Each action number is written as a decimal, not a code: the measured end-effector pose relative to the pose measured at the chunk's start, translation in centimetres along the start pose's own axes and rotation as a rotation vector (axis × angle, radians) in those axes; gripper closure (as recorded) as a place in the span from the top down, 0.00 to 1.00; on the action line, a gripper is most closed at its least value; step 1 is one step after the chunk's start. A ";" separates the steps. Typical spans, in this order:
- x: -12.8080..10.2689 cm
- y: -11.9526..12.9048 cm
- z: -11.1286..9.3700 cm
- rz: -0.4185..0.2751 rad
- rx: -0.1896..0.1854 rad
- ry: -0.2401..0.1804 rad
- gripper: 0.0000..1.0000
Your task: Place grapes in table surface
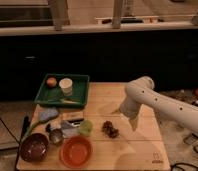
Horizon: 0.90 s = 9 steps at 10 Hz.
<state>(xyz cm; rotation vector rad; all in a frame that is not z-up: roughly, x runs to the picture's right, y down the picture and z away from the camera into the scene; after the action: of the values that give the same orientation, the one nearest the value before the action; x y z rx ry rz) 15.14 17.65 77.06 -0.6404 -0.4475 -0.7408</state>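
The grapes [110, 129], a small dark lumpy bunch, lie on the light-brown wooden table surface [112, 102] near its middle, just right of a small green cup [84, 127]. My white arm comes in from the right. The gripper [133, 123] points down over the tabletop, a short way to the right of the grapes and apart from them. It holds nothing that I can see.
A green tray [79, 95] at the back left holds an orange fruit [51, 81] and a pale cup [66, 86]. An orange bowl [76, 151], a dark bowl [33, 147], a metal cup [55, 136] and small utensils crowd the front left. A dark logo [155, 161] marks the front right corner.
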 end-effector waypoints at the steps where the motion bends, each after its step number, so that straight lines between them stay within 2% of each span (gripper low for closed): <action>1: 0.1 -0.3 -0.2 -0.004 0.008 0.004 0.80; 9: 0.1 -0.3 -0.3 -0.005 0.010 0.006 0.80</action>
<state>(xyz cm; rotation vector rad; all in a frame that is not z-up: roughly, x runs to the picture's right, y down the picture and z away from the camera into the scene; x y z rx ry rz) 15.03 17.25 77.03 -0.6281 -0.4476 -0.7447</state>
